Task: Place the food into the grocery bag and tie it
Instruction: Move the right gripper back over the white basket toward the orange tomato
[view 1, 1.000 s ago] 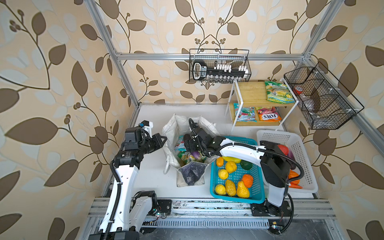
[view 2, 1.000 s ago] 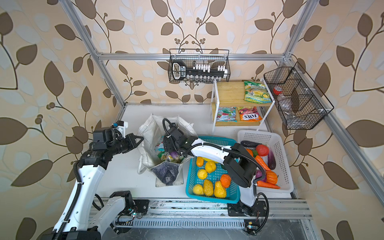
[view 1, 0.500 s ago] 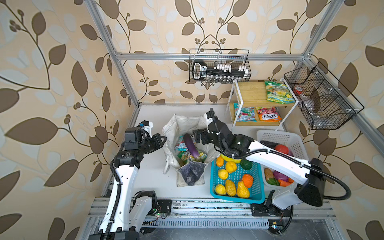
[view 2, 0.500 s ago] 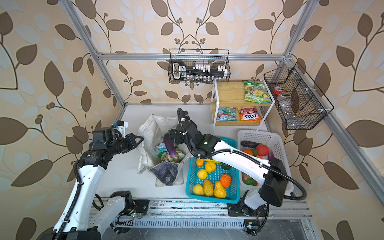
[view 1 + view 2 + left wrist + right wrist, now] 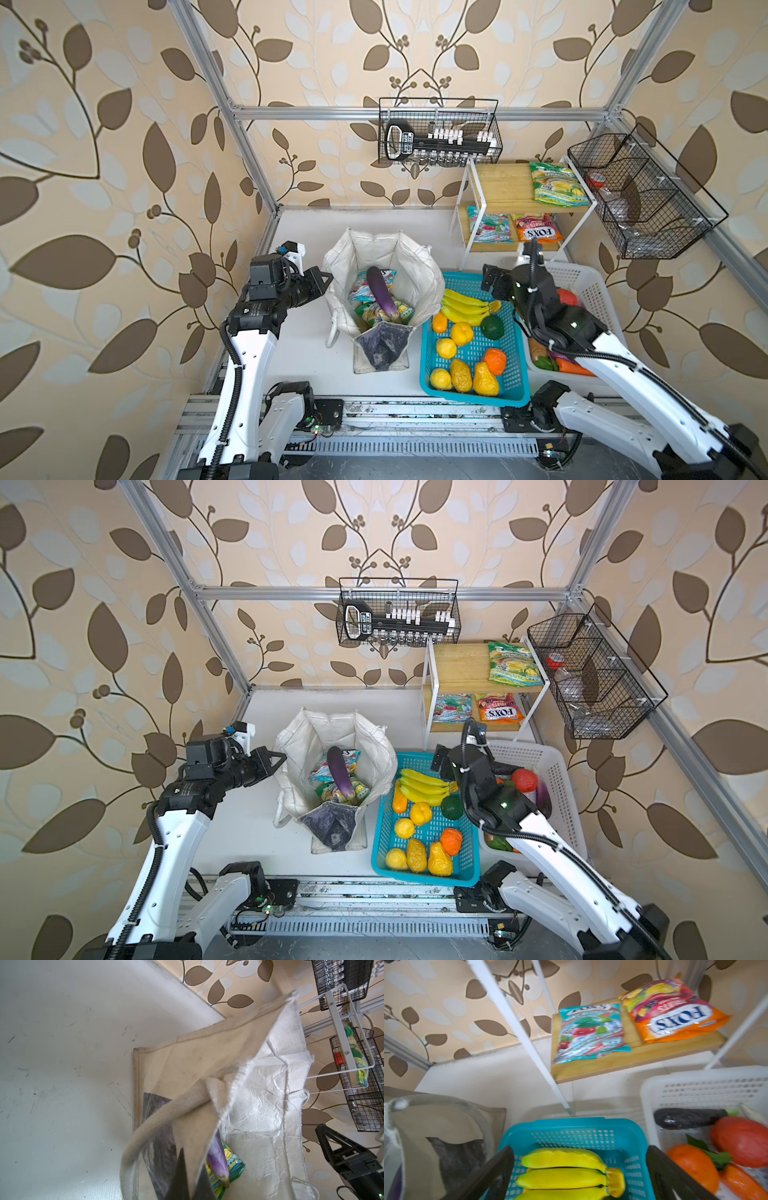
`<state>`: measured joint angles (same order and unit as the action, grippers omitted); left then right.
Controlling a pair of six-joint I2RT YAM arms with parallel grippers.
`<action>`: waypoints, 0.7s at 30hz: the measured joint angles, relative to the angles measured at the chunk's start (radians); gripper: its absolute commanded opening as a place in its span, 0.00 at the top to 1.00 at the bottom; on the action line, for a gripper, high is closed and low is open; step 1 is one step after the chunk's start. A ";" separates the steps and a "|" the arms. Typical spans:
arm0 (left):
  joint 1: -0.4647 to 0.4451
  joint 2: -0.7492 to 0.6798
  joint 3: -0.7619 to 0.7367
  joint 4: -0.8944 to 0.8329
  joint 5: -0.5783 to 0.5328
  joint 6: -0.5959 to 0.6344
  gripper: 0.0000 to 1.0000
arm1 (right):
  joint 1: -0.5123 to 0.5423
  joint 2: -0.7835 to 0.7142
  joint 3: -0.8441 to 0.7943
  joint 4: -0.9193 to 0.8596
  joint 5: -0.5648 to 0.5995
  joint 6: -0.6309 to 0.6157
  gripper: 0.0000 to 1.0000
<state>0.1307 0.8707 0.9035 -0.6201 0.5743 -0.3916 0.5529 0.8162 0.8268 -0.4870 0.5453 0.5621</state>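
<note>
Leaf-papered walls (image 5: 104, 208), white tabletop (image 5: 299, 345): eggplant delivered.
In both top views the eggplant (image 5: 380, 291) now lies in the grocery bag (image 5: 415, 270) mid-tabletop; the right fingers (image 5: 492, 281), spread empty, have pulled back over the teal basket (image 5: 473, 399). Left wrist: left fingers (image 5: 192, 1180) clamp the bag's rim. Right wrist: banana bunch (image 5: 566, 1172) in view.

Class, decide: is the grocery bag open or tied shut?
Open: the grocery bag gapes upward, with the eggplant and snack packets visible inside.
</note>
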 measured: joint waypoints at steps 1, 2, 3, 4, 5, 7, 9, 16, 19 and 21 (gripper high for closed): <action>0.000 0.000 0.000 0.000 0.000 0.000 1.00 | -0.024 -0.040 -0.007 -0.017 -0.001 -0.005 0.00; 0.000 0.000 0.000 0.000 -0.001 0.000 1.00 | -0.052 -0.066 -0.006 -0.026 0.000 -0.007 0.00; 0.000 0.000 0.000 0.000 -0.001 0.000 1.00 | -0.080 -0.085 -0.005 -0.029 0.004 -0.009 0.00; 0.000 0.000 0.000 0.000 -0.002 0.000 1.00 | -0.100 -0.095 -0.004 -0.034 0.010 -0.010 0.00; 0.000 0.000 0.000 -0.001 -0.002 0.000 1.00 | -0.128 -0.097 -0.004 -0.045 0.007 -0.005 0.00; 0.000 0.000 0.000 -0.004 -0.003 0.000 1.00 | -0.224 -0.093 -0.017 -0.062 -0.004 0.004 0.00; 0.000 0.000 0.000 -0.004 -0.005 0.000 1.00 | -0.322 -0.086 -0.047 -0.079 -0.032 0.009 0.00; 0.000 0.002 0.000 -0.004 -0.006 0.000 1.00 | -0.578 -0.053 -0.145 -0.096 -0.256 0.001 0.04; 0.000 0.002 0.000 -0.004 -0.006 0.000 1.00 | -0.642 -0.036 -0.162 -0.091 -0.323 0.002 0.04; 0.000 0.002 0.000 -0.004 -0.006 0.000 1.00 | -0.668 -0.026 -0.178 -0.086 -0.348 0.002 0.03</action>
<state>0.1307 0.8722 0.9035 -0.6243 0.5686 -0.3916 -0.1154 0.7906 0.6491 -0.5732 0.1970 0.5640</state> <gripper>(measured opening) 0.046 0.964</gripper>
